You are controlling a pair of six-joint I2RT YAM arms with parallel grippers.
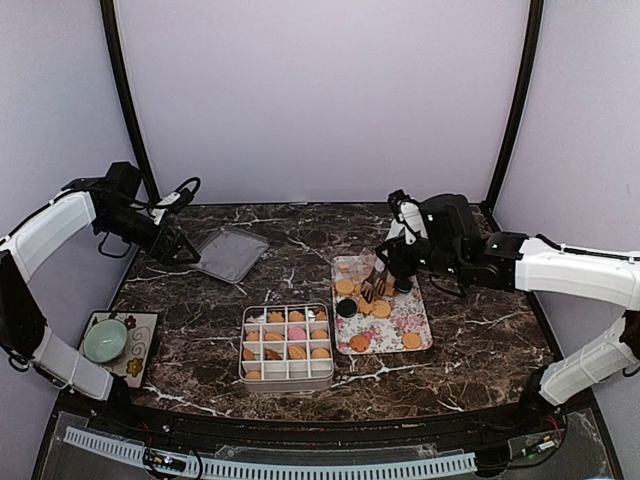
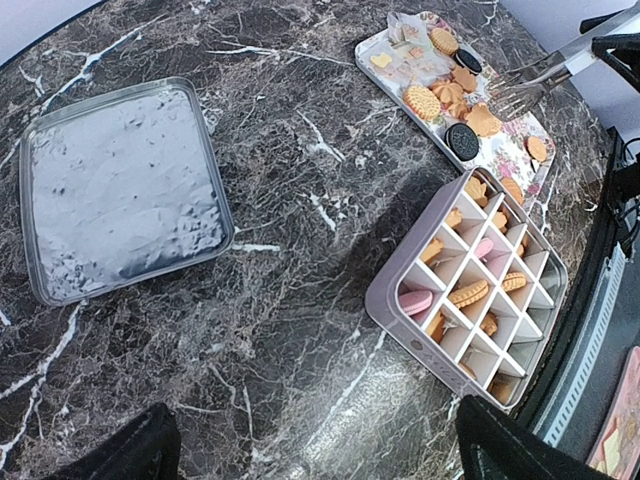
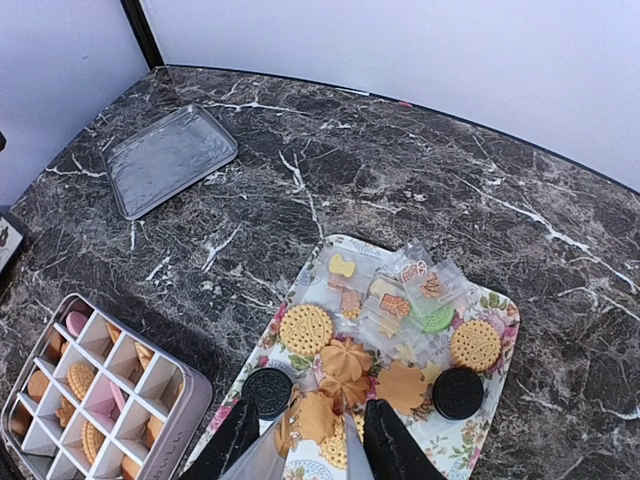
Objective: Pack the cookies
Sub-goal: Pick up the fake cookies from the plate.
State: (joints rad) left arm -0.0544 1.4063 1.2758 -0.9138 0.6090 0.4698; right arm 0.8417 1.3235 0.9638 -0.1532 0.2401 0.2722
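Observation:
Loose cookies [image 3: 345, 360] lie on the flower-patterned tray [image 3: 497, 303]: round golden ones, orange leaf shapes and two black sandwich rounds [image 3: 458, 392]. More cookies fill part of the divided box [image 1: 287, 345], a pink one [image 2: 415, 300] among them. My right gripper [image 3: 312, 428] is shut on the metal tongs [image 1: 374, 288], well above the tray. The tong arms flank an orange leaf-shaped cookie [image 3: 322, 415]; whether they pinch it I cannot tell. My left gripper [image 2: 330, 455] hangs open over bare table between the box and its lid [image 2: 120, 185], holding nothing.
Small clear-wrapped sweets [image 3: 400, 295] lie at the tray's far end. A green bowl [image 1: 105, 340] sits on a floral mat at the table's left front corner. The metal lid [image 1: 230, 253] lies flat at the back left. Walls enclose the table on three sides.

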